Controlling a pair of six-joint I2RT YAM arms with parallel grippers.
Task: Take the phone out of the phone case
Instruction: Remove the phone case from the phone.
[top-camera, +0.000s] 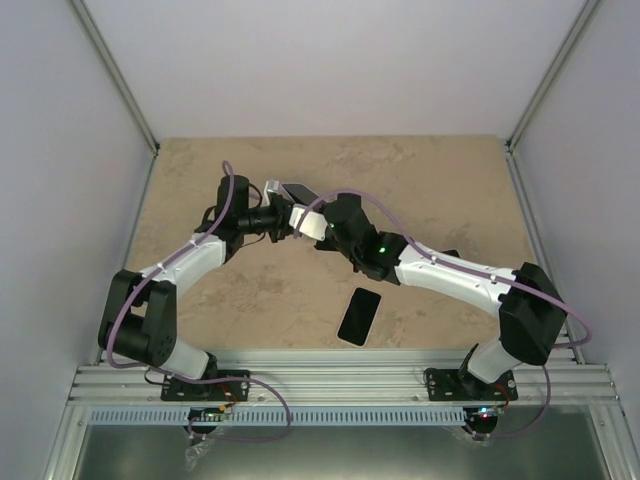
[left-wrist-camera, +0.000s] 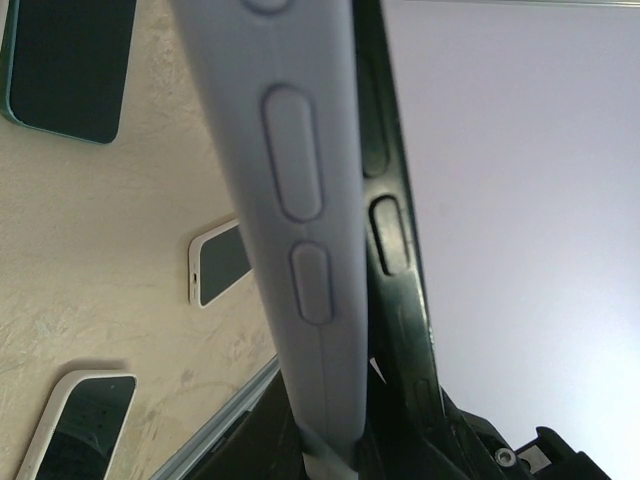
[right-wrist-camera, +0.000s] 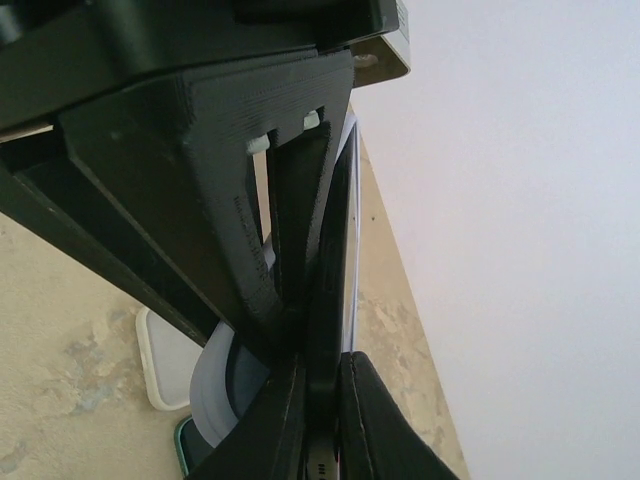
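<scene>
In the top view both arms meet above the table's middle, holding the phone and its case (top-camera: 290, 192) up between them. In the left wrist view the pale grey case (left-wrist-camera: 300, 200), seen edge-on with its side buttons, runs down into my left gripper (left-wrist-camera: 335, 440), which is shut on it. The black phone (left-wrist-camera: 392, 235) stands just right of the case, its edge lifted apart from it. In the right wrist view my right gripper (right-wrist-camera: 322, 400) is shut on the black phone's thin edge (right-wrist-camera: 340, 260). The grey case (right-wrist-camera: 215, 385) shows behind.
A loose black phone (top-camera: 360, 315) lies on the table in front of the right arm. The left wrist view shows other phones flat on the table: a teal-edged one (left-wrist-camera: 70, 70) and two white ones (left-wrist-camera: 220, 262) (left-wrist-camera: 75, 420). White walls enclose the table.
</scene>
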